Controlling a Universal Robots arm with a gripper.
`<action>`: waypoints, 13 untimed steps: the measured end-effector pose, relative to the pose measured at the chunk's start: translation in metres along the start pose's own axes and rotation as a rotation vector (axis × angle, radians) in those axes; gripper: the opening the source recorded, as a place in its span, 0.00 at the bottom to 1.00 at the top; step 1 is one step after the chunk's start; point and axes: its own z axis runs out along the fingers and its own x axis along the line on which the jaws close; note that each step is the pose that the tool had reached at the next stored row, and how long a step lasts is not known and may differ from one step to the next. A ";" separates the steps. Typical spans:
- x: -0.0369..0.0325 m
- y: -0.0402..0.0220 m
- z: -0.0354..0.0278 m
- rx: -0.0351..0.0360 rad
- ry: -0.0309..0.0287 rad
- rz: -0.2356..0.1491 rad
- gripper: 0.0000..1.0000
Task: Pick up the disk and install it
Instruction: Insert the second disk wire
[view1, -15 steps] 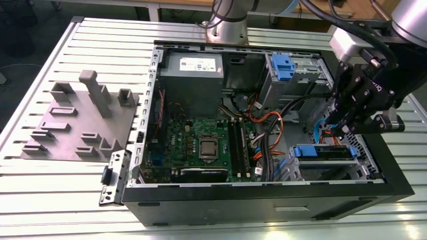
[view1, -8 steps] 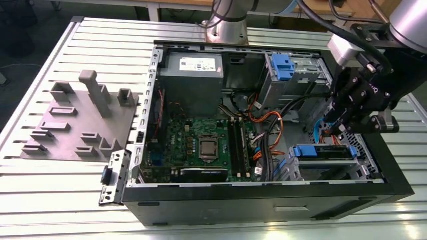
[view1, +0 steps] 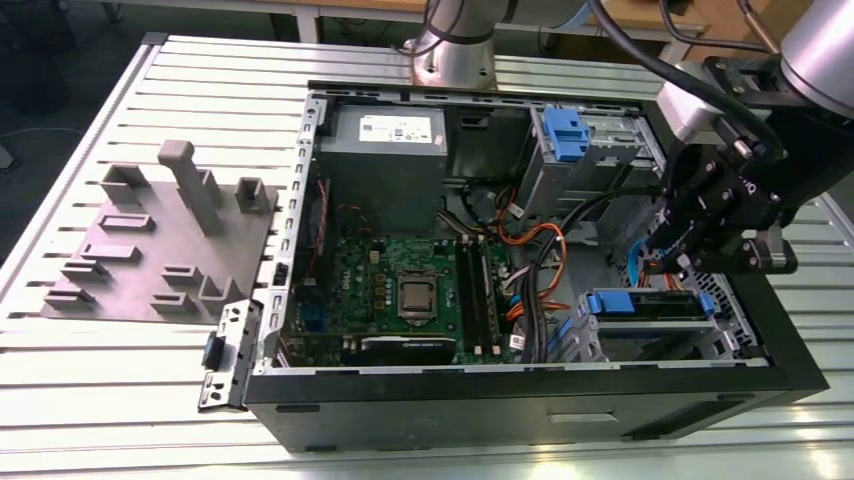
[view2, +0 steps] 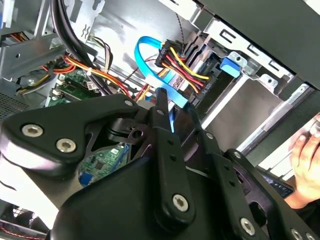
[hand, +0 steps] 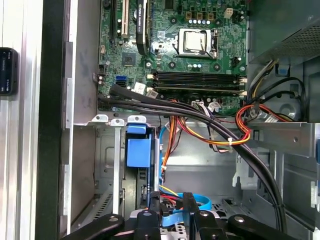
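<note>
My gripper (view1: 674, 262) hangs inside the open computer case (view1: 534, 395), at the exterior view's right. It is part open and holds no disk. In the second wrist view part of the green motherboard and a blue connector show behind the gripper (view2: 175, 107) linkage. In the first wrist view part of a blue data cable sits between the black fingers (hand: 190, 202). The rest of the cable (view2: 145, 55) and a red-yellow power plug (view2: 180, 62) lie just beyond the fingertips. The silver drive cage with its blue latch (view1: 647, 305) is right beside the gripper.
Black and orange cable bundles (hand: 240, 125) cross the case between the motherboard (view1: 400, 290) and the cage. A grey power-supply box (view1: 387, 135) and a second blue-latched bay (view1: 567, 135) stand at the back. A grey fixture plate (view1: 160, 240) lies beside the case. A person's hand (view2: 305, 155) is near the case edge.
</note>
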 end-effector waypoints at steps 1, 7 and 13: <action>0.0007 0.0000 0.0002 0.0000 0.0000 0.000 0.32; 0.0029 0.0000 0.0008 0.0000 0.0001 0.000 0.32; 0.0031 0.0000 0.0009 0.0000 0.0000 0.000 0.16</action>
